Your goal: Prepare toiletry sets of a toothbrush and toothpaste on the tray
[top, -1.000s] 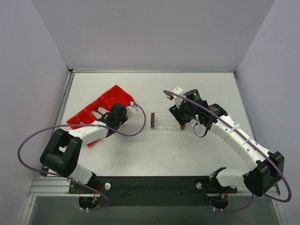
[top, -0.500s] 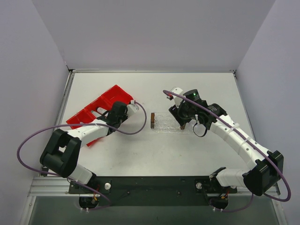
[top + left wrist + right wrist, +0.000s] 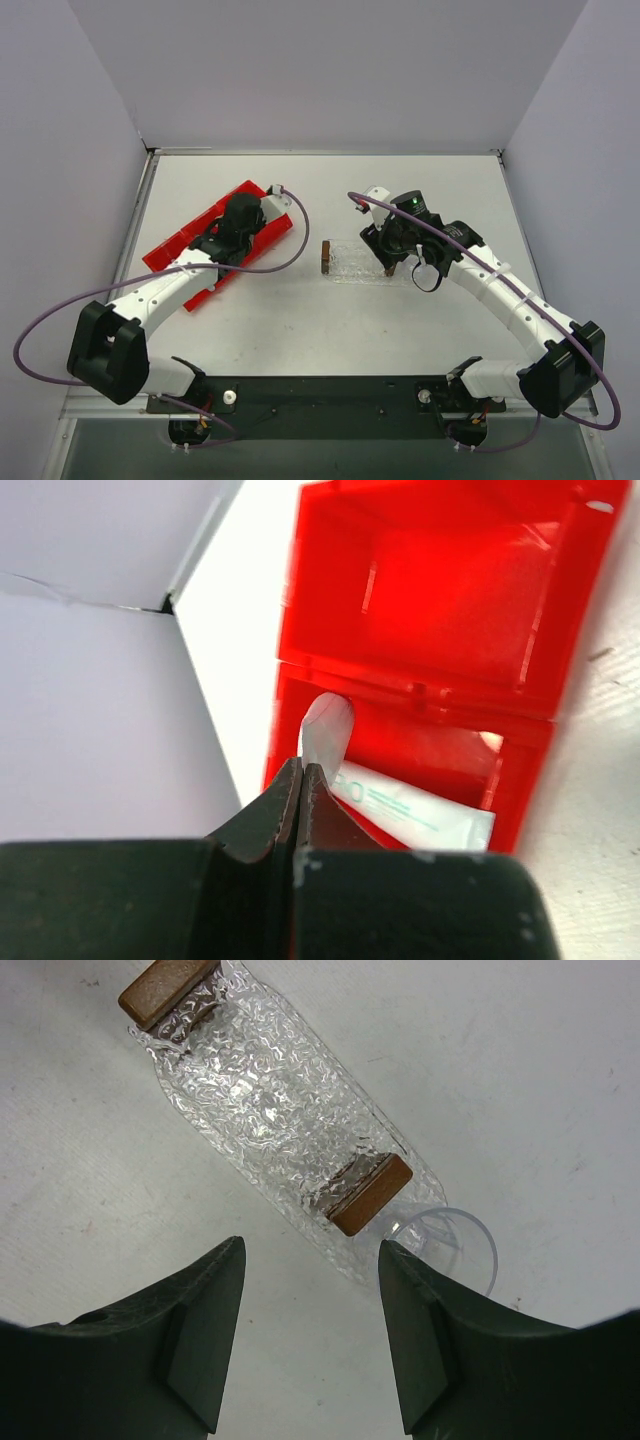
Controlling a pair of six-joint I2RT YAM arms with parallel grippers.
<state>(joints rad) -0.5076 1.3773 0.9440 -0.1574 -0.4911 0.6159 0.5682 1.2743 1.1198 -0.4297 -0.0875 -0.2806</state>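
My left gripper is over the red compartmented bin, shut on the thin flat end of a silvery-grey toothpaste that sticks up past its tips. A second toothpaste, white with teal print, lies in the same compartment below. In the top view the left gripper hides the held tube. The clear textured tray lies mid-table. My right gripper hangs open above the tray's right end, holding nothing. The toothbrush is out of view.
The clear tray has brown ends. A clear round cup sits just past the tray's end, by my right fingers. The red bin lies diagonally at the table's left, near the wall.
The left jaws have closed. The left arm has risen above the bin's compartments. The right arm has not moved.
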